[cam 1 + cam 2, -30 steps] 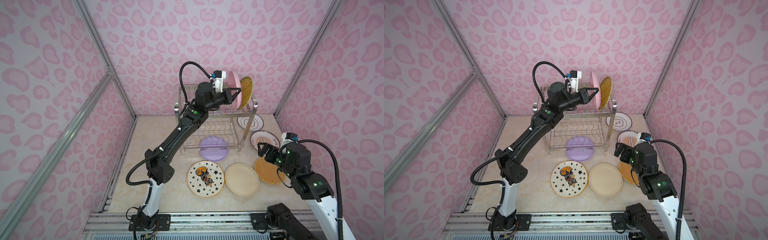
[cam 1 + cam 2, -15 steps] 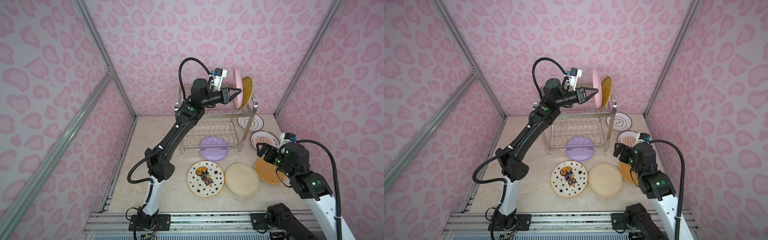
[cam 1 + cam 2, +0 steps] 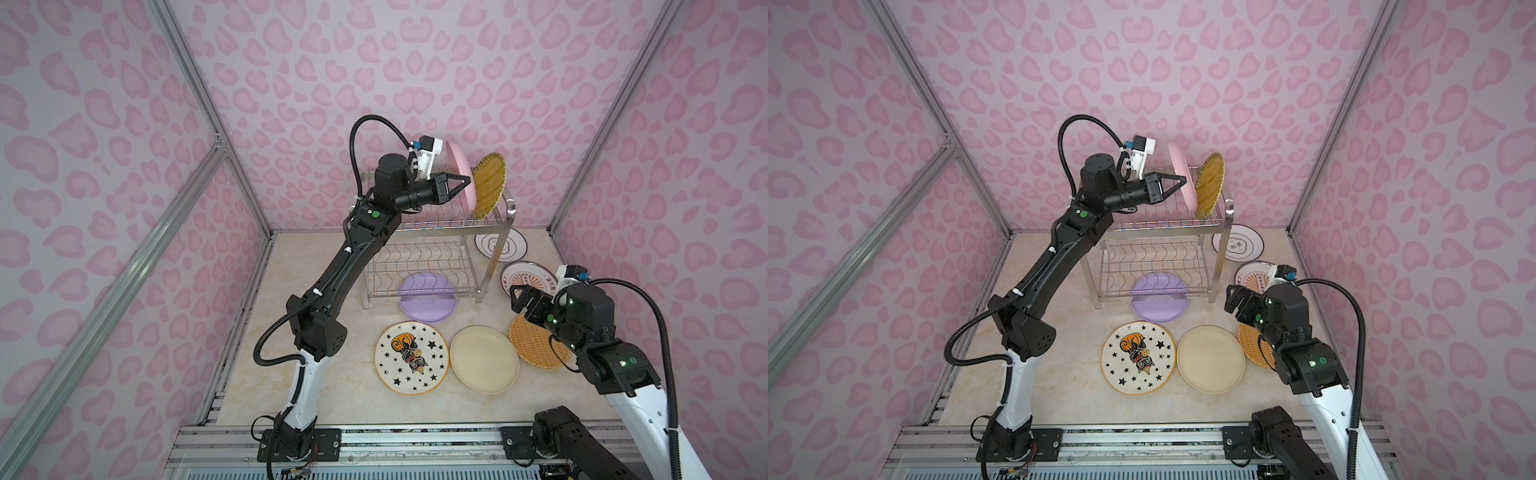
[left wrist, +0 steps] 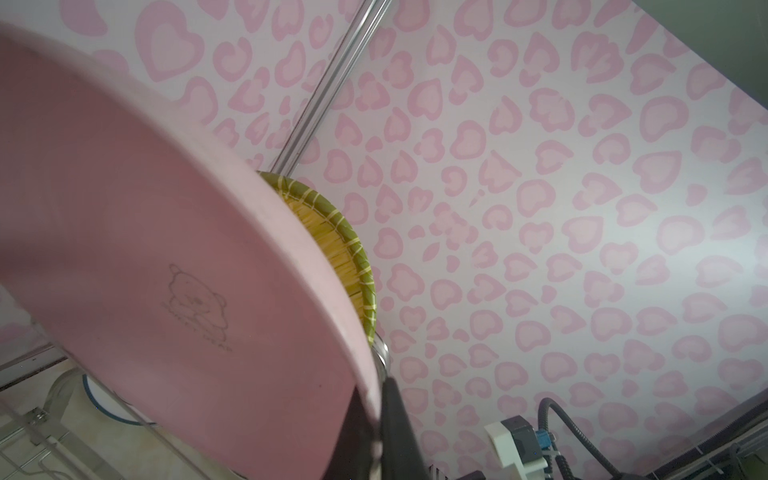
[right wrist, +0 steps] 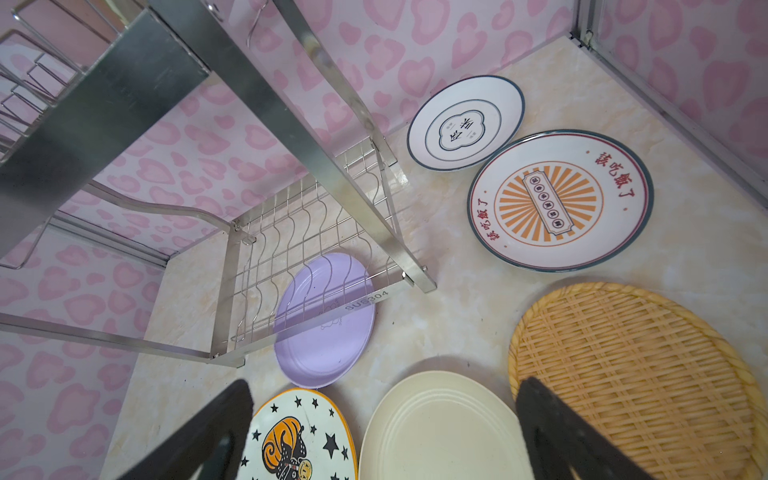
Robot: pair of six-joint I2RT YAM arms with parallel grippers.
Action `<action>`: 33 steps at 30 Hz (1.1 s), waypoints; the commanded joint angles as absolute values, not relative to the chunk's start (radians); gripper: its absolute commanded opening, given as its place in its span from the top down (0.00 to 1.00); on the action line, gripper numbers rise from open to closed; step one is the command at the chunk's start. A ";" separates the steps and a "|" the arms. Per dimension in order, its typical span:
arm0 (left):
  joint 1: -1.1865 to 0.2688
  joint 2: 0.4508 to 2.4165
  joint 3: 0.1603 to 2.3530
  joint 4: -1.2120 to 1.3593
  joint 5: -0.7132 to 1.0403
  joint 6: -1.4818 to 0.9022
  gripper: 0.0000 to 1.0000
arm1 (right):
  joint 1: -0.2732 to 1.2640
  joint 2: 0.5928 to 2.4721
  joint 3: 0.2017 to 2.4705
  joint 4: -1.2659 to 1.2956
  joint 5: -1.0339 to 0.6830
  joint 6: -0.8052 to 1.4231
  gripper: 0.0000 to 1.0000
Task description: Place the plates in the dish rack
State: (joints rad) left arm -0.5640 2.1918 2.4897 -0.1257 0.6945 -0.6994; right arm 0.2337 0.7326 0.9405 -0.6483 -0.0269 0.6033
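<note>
My left gripper (image 3: 468, 183) (image 3: 1183, 181) (image 4: 376, 415) is shut on the rim of the pink plate (image 3: 459, 174) (image 4: 166, 249). It holds the plate on edge over the top tier of the dish rack (image 3: 432, 226) (image 3: 1167, 230), close beside a wicker plate (image 3: 490, 185) (image 4: 332, 232) standing in the prongs. My right gripper (image 3: 515, 297) (image 5: 384, 388) hangs open above the table to the right of the rack, with nothing in it. Flat on the table lie the lilac plate (image 3: 428, 297) (image 5: 324, 328), partly under the rack, the star plate (image 3: 411, 357), the cream plate (image 3: 484, 359) and a second wicker plate (image 3: 536, 347).
Two white printed plates (image 5: 465, 122) (image 5: 561, 203) lie flat at the back right, beside the rack's right leg. Pink patterned walls close in the back and both sides. The rack's lower wavy tier (image 5: 307, 232) holds nothing.
The left arm's wrist has drawn back to the left, tilting the pink plate slightly while the grip holds. The right arm has barely moved.
</note>
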 commanded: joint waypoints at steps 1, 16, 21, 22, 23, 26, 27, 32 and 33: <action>-0.546 2.215 2.515 -0.179 0.713 -0.708 0.96 | 0.233 0.733 0.935 -0.634 -0.030 0.603 0.01; -0.551 2.178 2.540 -0.239 0.897 -0.546 0.97 | 0.234 0.760 0.907 -0.597 -0.071 0.634 0.01; -0.569 2.165 2.542 -0.269 0.900 -0.484 0.96 | 0.235 0.759 0.911 -0.601 -0.068 0.631 0.01; -0.569 2.168 2.543 -0.277 0.893 -0.480 0.96 | 0.235 0.759 0.913 -0.601 -0.068 0.630 0.01; -0.569 2.173 2.550 -0.293 0.880 -0.477 0.97 | 0.235 0.759 0.913 -0.602 -0.069 0.629 0.01; -0.569 2.188 2.572 -0.364 0.818 -0.440 0.97 | 0.235 0.755 0.914 -0.607 -0.069 0.625 0.01; -0.569 2.190 2.571 -0.378 0.802 -0.430 0.96 | 0.234 0.755 0.915 -0.610 -0.068 0.623 0.01; -0.574 2.213 2.571 -0.382 0.786 -0.435 0.96 | 0.235 0.758 0.914 -0.609 -0.066 0.621 0.01; -0.578 2.219 2.572 -0.391 0.775 -0.429 0.96 | 0.235 0.759 0.913 -0.608 -0.067 0.621 0.01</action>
State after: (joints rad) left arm -0.5713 2.2013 2.5660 -0.3157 0.7887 -0.4450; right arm 0.2337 0.7570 0.9112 -0.6193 -0.0708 0.6315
